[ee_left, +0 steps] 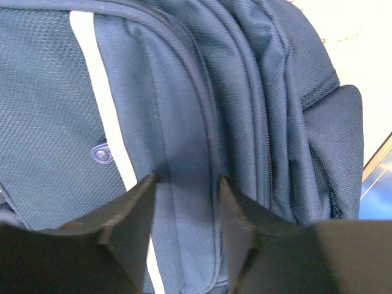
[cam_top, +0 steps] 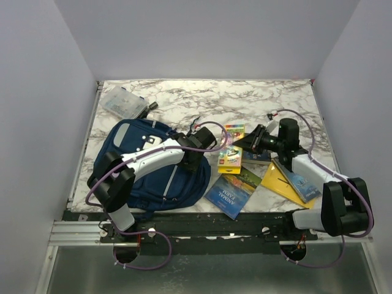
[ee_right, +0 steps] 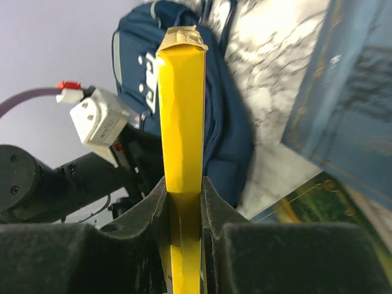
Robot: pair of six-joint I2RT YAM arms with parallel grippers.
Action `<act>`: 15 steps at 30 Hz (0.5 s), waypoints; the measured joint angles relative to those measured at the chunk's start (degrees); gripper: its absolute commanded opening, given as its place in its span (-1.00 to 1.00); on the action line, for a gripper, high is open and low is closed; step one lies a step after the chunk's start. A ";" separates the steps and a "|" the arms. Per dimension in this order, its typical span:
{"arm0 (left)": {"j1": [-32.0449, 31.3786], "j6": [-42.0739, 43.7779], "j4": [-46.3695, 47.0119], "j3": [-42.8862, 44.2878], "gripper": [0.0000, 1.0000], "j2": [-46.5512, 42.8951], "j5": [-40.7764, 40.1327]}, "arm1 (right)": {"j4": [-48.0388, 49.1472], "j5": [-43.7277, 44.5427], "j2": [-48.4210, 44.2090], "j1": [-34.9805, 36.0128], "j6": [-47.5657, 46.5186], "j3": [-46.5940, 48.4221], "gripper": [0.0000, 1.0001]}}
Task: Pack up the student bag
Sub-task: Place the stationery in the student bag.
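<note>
Straddling the student bag [ee_left: 257,92], left hand [ee_left: 187,180] apart — right hand [ee_right: 184,182] clamps yellow box [ee_right: 180,104].

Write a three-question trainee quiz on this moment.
1. True or false: the right tool is shut on the yellow box.
2. The left tool is: A) open astride a seam of the bag; B) shut on a pen; C) holding a cup.
3. What title shows on the book nearest the arm bases?
Key: 1 true; 2 A; 3 Animal Farm.
</note>
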 measured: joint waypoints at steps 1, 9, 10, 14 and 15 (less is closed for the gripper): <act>-0.28 -0.31 0.02 0.00 -0.48 0.57 -0.15 | 0.72 0.13 -0.17 1.16 0.66 -0.46 -0.89; -1.09 -0.92 -0.98 0.00 -1.00 -0.04 -3.74 | 6.05 1.86 -2.67 11.89 6.93 -4.98 -0.90; -1.09 -0.90 -1.42 0.00 -1.00 -0.74 -4.57 | 6.67 2.23 -3.04 12.24 7.56 -5.14 -0.91; -1.11 0.09 -3.61 0.24 -1.00 -5.40 -7.13 | 9.62 4.22 -3.85 13.77 9.86 -5.92 -0.94; -1.11 0.57 -4.02 0.39 -1.00 -6.71 -7.41 | 10.47 4.70 -3.85 14.21 10.56 -6.23 -0.95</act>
